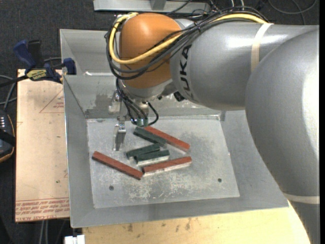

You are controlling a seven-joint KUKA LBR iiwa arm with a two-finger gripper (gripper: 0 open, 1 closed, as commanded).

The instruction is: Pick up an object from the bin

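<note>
Hanging in the bin [203, 179], the gripper [122, 136] sits at 10 o'clock of a red-and-green bar heap [151, 151]. Its opening cannot be determined, but it holds nothing.

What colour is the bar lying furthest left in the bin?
The bar is reddish-brown, clear in the camera view.

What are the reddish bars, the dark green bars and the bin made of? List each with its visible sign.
Reddish bars: probably painted wood or hard plastic; flat matte colour, straight edges, one showing a pale side. Dark green bars: likely the same stock, matte, same shape. Bin: sheet metal, grey, dull sheen with scuffed, whitish wear on its floor.
</note>
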